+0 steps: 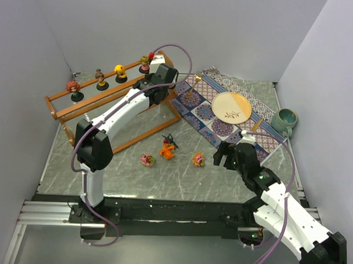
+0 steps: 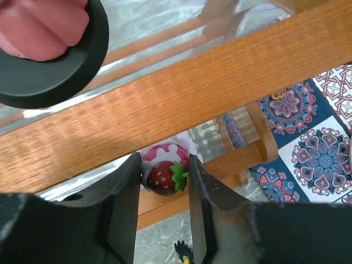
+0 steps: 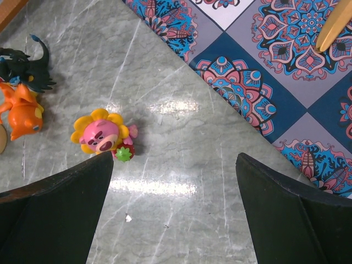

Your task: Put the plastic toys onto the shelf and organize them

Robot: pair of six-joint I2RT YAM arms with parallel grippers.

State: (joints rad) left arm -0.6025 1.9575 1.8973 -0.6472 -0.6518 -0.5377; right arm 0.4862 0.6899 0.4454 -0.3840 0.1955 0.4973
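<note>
The shelf (image 1: 116, 115) stands at the back left with four big-headed dolls (image 1: 101, 79) in a row on its top rail. My left gripper (image 1: 156, 58) is at the shelf's right end, beside the rightmost doll (image 1: 145, 64). It is shut on a pink and red strawberry toy (image 2: 159, 176), held just over the wooden rail (image 2: 192, 93). On the table lie a pink toy (image 1: 147, 160), an orange toy (image 1: 167, 152), a black spiky toy (image 1: 169, 141) and a pink bear with yellow petals (image 3: 102, 135). My right gripper (image 3: 175, 159) is open and empty, just right of the bear.
A patterned blue mat (image 1: 209, 113) lies at the back right with a cream plate (image 1: 231, 107) on it. A teal mug (image 1: 284, 120) stands by the right wall. Walls close in the table on the left, back and right.
</note>
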